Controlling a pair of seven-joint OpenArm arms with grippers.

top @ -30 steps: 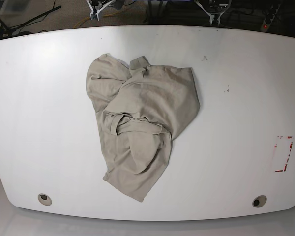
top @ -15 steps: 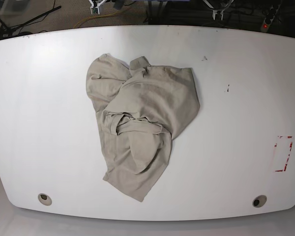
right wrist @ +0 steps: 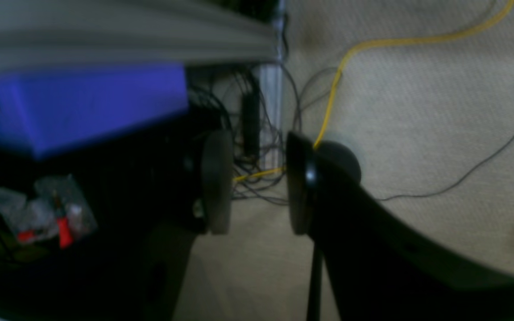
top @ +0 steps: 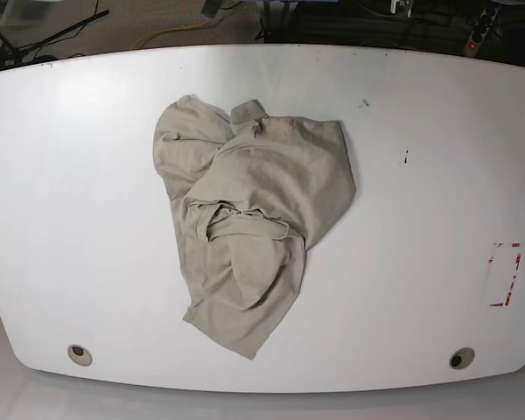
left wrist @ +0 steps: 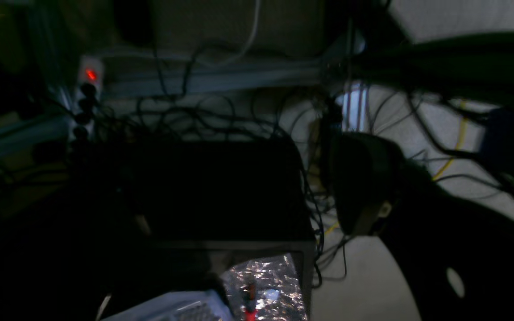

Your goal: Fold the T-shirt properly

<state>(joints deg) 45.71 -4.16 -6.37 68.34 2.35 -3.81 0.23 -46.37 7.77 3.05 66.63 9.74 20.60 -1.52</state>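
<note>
Base view: white table (top: 87,192) ran the full width of the frame. At its near left edge sat a round grommet hole (top: 80,354). The T-shirt (top: 254,219) lay crumpled a little left of the table's centre, beige, heavily wrinkled, bunched into an irregular heap with one corner trailing toward the near edge. No arm or gripper touched it; only the tip of one gripper appeared on this view, at the top edge right of centre. Further right, two small dark marks (top: 406,157) showed on the tabletop, then a red-and-white taped rectangle (top: 504,273) near the right edge, and a second grommet hole (top: 461,358) at the near right.

Right wrist view: blurred. A blue box (right wrist: 78,104) sat at left under a grey edge. The right gripper (right wrist: 257,183) hung over beige carpet (right wrist: 417,111), its two dark fingers (right wrist: 216,180) set apart with a clear gap between them and nothing in that gap. A yellow cable (right wrist: 350,58) ran across the floor behind it.

Left wrist view: very dark. A power strip with a red light (left wrist: 88,89) stood at left, tangled cables (left wrist: 221,116) in the middle. One dark finger (left wrist: 359,183) of the left gripper showed right of centre; the other could not be made out, the jaws stood wide apart with nothing held.
</note>
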